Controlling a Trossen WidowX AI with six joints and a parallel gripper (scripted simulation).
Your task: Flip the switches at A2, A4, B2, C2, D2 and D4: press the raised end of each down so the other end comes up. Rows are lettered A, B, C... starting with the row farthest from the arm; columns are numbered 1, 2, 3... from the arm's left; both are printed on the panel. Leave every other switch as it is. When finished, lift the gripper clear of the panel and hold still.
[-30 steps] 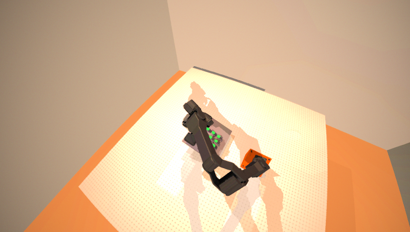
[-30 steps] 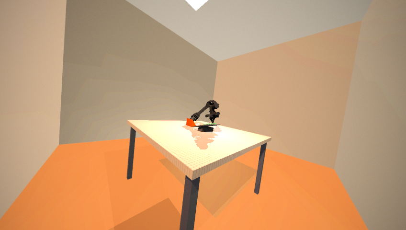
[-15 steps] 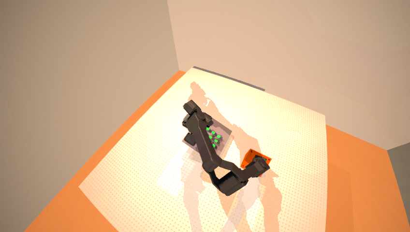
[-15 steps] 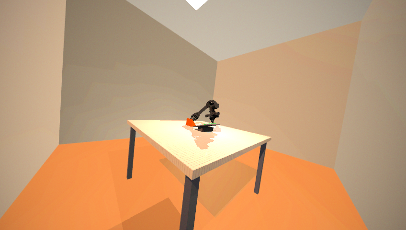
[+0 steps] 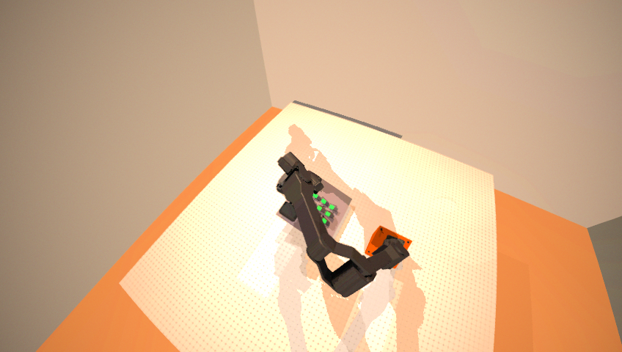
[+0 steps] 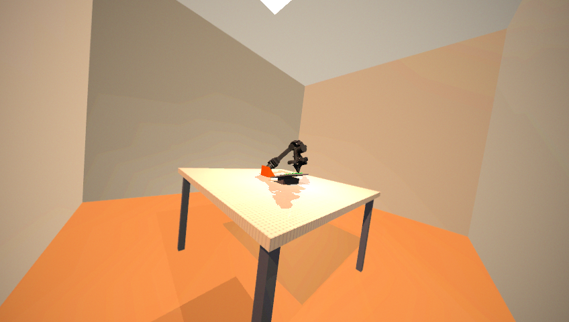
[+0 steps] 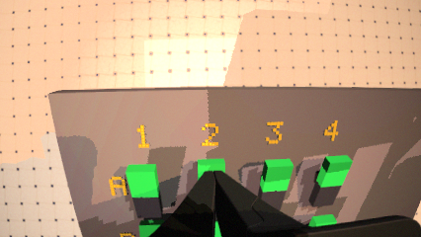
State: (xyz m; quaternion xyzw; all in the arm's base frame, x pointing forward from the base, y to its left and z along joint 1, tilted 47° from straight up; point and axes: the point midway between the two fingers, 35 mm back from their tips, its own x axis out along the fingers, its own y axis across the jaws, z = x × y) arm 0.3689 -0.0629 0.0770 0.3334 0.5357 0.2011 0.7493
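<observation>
The grey switch panel (image 7: 99,114) (image 5: 343,199) (image 6: 293,174) lies on the table, with orange column numbers 1 to 4 and the row letter A showing in the wrist view. Row A's green rocker switches show there: A1 (image 7: 142,182), A2 (image 7: 210,166), A3 (image 7: 277,174) and A4 (image 7: 335,170). My gripper (image 7: 212,179) (image 5: 315,191) (image 6: 296,170) is shut and empty. Its joined fingertips sit right at the near edge of A2 and hide that switch's lower part. Rows B to D are mostly cut off by the bottom edge of the wrist view.
The arm's orange base plate (image 5: 374,242) (image 6: 265,171) is mounted near the panel. The dotted white table top (image 5: 436,182) (image 6: 239,199) extends around the panel. Walls stand behind the table.
</observation>
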